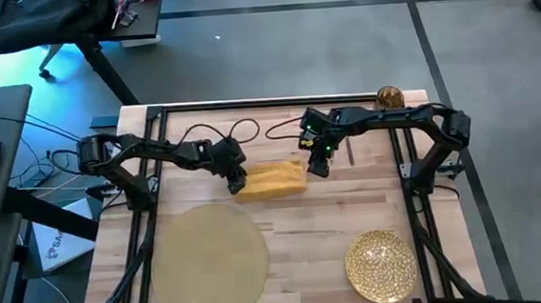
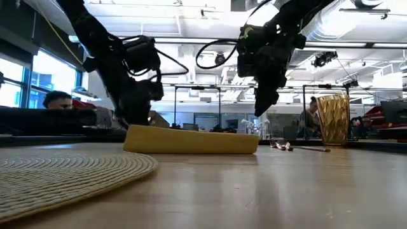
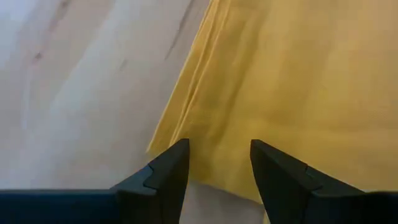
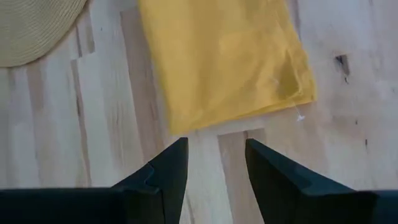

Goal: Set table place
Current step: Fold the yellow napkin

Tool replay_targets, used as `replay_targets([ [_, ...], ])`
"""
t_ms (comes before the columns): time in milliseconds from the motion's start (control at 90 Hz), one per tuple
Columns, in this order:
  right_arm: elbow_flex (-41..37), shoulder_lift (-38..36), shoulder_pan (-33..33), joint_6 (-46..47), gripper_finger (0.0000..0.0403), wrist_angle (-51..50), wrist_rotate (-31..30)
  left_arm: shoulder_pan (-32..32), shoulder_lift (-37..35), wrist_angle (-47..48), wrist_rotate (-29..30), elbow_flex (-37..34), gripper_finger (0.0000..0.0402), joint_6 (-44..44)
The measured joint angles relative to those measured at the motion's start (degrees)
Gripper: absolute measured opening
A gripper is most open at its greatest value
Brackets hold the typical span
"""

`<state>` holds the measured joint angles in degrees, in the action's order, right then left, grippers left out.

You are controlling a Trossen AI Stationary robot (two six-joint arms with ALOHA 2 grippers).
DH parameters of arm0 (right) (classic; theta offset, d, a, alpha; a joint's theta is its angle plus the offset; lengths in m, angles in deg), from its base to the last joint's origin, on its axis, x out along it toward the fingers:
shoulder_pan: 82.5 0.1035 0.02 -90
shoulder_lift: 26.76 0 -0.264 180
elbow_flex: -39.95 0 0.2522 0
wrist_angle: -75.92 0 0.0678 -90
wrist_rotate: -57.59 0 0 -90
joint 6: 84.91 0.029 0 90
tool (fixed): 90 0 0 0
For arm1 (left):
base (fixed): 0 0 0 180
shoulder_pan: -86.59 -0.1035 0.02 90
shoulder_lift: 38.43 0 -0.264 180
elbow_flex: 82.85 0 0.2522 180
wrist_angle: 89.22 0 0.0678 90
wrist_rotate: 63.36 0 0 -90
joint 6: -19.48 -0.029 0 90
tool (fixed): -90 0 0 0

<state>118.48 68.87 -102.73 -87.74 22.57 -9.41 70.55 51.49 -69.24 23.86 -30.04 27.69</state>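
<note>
— What's on the table point(image 1: 351, 213)?
— Light wood planks in a black frame. A mustard-yellow napkin point(image 1: 271, 180) lies folded flat near the middle, a stack of layers showing at one edge.
— And the placemat point(image 1: 208, 262)?
— Big, round, tan, woven in rings, flat at the near left, apart from the napkin.
— The plate point(image 1: 382, 266)?
— Gold, textured, smaller, at the near right, well apart from the placemat.
— The glass point(image 2: 333, 119)?
— Amber, ribbed, upright at the far right edge.
— Cutlery point(image 2: 299, 147)?
— Copper pieces lying flat near the glass, right of the napkin; which pieces, I cannot tell.
</note>
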Motion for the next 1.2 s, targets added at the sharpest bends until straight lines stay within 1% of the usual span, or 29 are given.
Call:
replay_targets([
  [156, 0.0, 0.0, 0.0, 1.0, 0.0144, 0.1, 0.1, 0.8, -0.2, -0.3, 4.3, 2.2, 0.0158, -1.4],
  [244, 0.0, 0.0, 0.0, 1.8, 0.0144, 0.5, 0.1, 0.1, -0.2, -0.1, 8.1, 2.2, 0.0159, -1.4],
  [289, 0.0, 0.0, 0.0, 2.2, 0.0144, 0.5, 0.1, -0.6, -0.2, -0.1, 9.0, 1.9, 0.0159, -1.4],
  [344, 0.0, 0.0, 0.0, 2.6, 0.0144, 0.5, 0.1, -1.5, 0.2, -0.3, 8.3, 1.3, 0.0159, -1.9],
  [444, 0.0, 0.0, 0.0, 2.3, 0.0144, 2.0, -0.9, -2.9, 1.4, -0.3, 2.7, 0.9, 0.0157, -4.8],
  [522, 0.0, 0.4, 0.2, 1.0, 0.0144, 5.1, -5.1, -3.1, 2.7, -0.5, -0.6, 0.9, 0.0147, -7.3],
  [611, 0.0, 2.1, 0.4, -0.7, 0.0144, 9.0, -11.4, -3.0, 3.8, -1.0, -2.9, 0.9, 0.0124, -8.8],
  [678, 0.0, 3.8, 0.4, -1.0, 0.0144, 12.1, -13.2, -2.9, 3.9, -1.0, -3.3, 0.9, 0.0101, -8.9],
  [756, 0.0, 6.2, -0.4, -0.3, 0.0144, 15.0, -13.3, -2.9, 3.9, -0.9, -3.4, 0.9, 0.0076, -8.8],
  [900, 0.0, 10.3, -2.1, 0.9, 0.0144, 15.1, -12.8, -2.9, 3.9, -0.5, -4.0, 0.9, 0.0046, -8.9],
  [1078, 0.0, 13.2, -3.4, -4.1, 0.0141, 15.8, -6.3, -2.9, 3.9, -0.4, -4.3, 0.9, 0.0032, -8.9],
  [1200, 0.0, 14.1, -3.3, -8.3, 0.0127, 16.9, -5.8, -2.9, 3.9, -0.4, -4.3, 0.9, 0.0028, -8.9],
])
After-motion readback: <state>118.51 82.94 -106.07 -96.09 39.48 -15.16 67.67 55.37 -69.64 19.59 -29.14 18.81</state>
